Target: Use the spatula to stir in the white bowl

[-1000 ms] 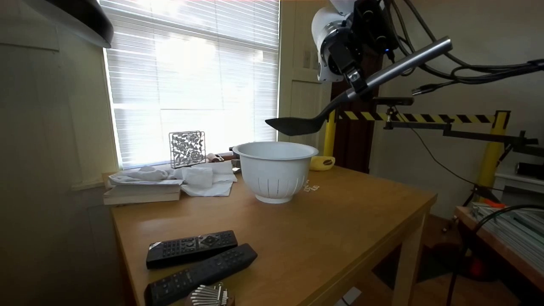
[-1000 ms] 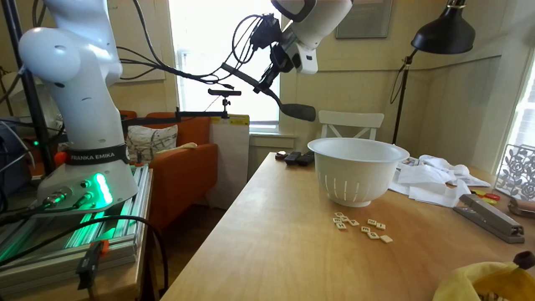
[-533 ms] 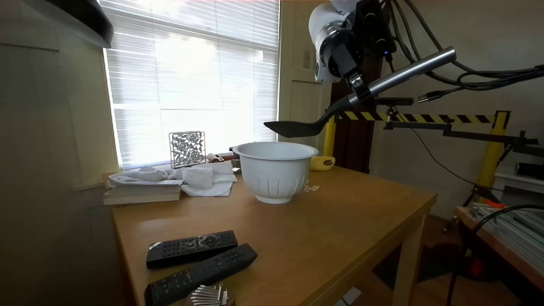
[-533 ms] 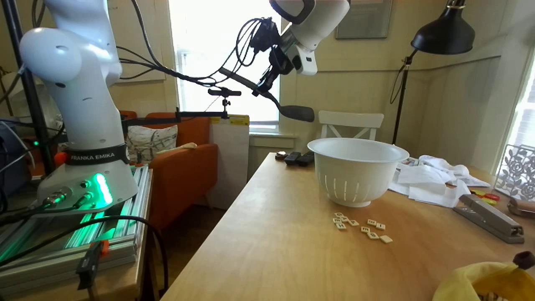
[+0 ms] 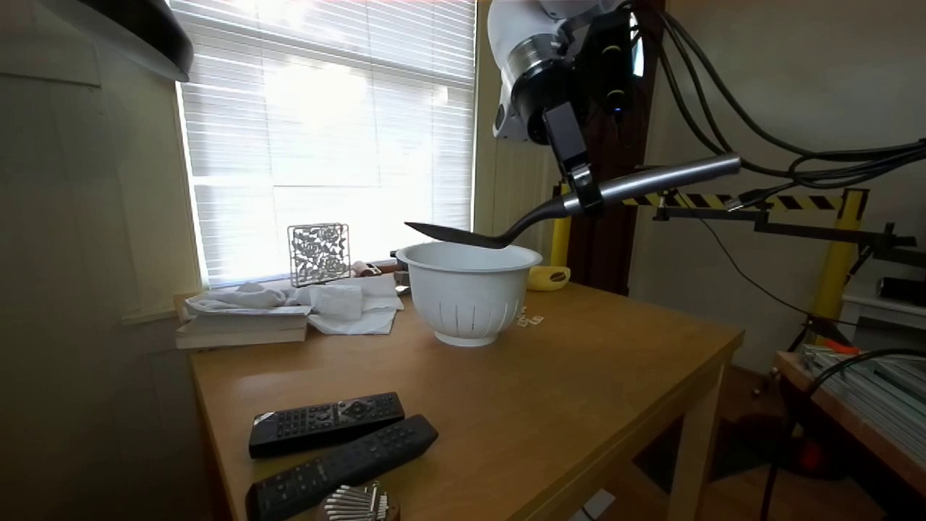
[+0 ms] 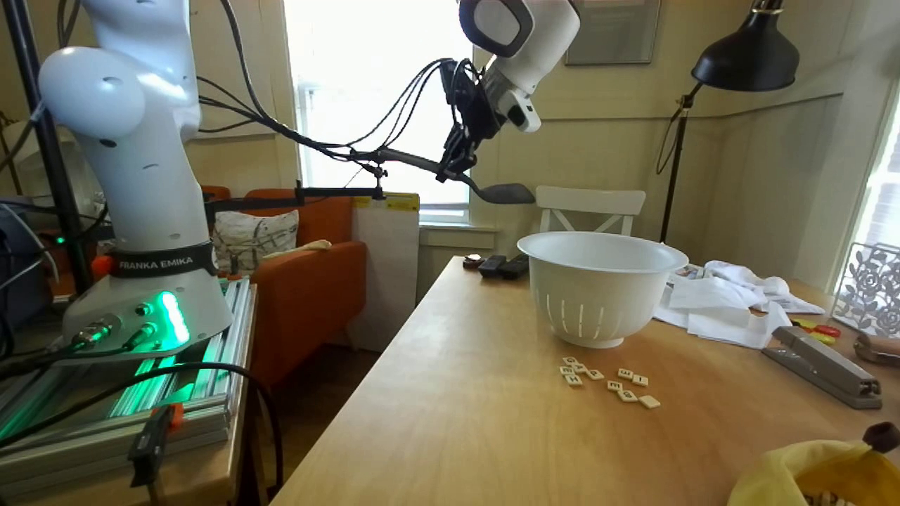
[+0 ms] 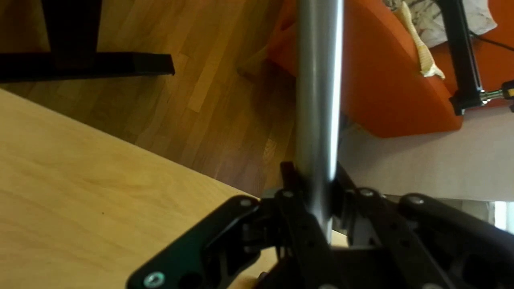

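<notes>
In an exterior view I have my gripper [image 5: 587, 197] clenched on the silver handle of the spatula [image 5: 549, 210], up in the air above the wooden table [image 5: 593, 391]. The handle tilts up to the right; the dark head points left, lining up with the mouth of the white bowl [image 5: 469, 307]. From here I can't tell how much of the head is truly over the bowl. The bowl stands upright, with vertical slits in its lower wall. On the near left I see two black remote controls [image 5: 325, 424] side by side and a kalimba [image 5: 359, 504] next to them. Crumpled white sheets [image 5: 354, 307] lie to the left of the bowl.

In an exterior view, with the white arm base [image 6: 140, 302] at the left, a gap shows between spatula and bowl: the head hangs higher than the rim and to its left. Letter tiles [image 6: 595, 374] lie scattered just on the near side of the bowl, a grey stapler [image 6: 819, 365] to the right, a yellow pouch [image 6: 780, 478] in the near right corner.

In the wrist view my two black fingers [image 7: 297, 224] press on the shiny handle from both sides. Beyond it are the wooden floor [image 7: 209, 120] and, on the right, an orange armchair [image 7: 393, 84].
</notes>
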Motion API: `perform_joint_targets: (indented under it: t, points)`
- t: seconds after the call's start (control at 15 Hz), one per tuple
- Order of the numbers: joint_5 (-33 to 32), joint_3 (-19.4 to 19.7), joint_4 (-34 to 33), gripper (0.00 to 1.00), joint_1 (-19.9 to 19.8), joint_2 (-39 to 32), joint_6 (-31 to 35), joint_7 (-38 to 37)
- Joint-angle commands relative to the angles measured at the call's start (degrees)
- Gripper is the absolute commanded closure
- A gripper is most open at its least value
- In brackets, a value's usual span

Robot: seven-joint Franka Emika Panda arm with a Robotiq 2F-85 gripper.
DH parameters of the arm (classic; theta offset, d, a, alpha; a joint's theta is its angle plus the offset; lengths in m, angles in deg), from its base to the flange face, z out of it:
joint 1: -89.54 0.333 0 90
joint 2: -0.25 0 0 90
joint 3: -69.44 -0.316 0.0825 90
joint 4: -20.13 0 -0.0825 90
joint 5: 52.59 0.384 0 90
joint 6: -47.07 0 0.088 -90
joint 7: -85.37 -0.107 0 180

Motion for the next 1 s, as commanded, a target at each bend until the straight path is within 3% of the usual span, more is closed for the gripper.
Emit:
perform_joint_targets:
  t: [0.0, 0.33, 0.6, 0.93]
  points:
    - [-6.21, -2.4, -4.03, 0.94, 2.14, -3.23, 4.15, 2.74]
    - [-17.09, -4.1, -6.55, 0.94, 3.79, -7.61, 14.28, 5.72]
    - [-25.48, -4.55, -4.58, 0.94, 4.2, -10.11, 27.18, 7.78]
    - [-29.1, -5.46, -1.07, 0.94, 4.31, -12.42, 40.76, 6.44]
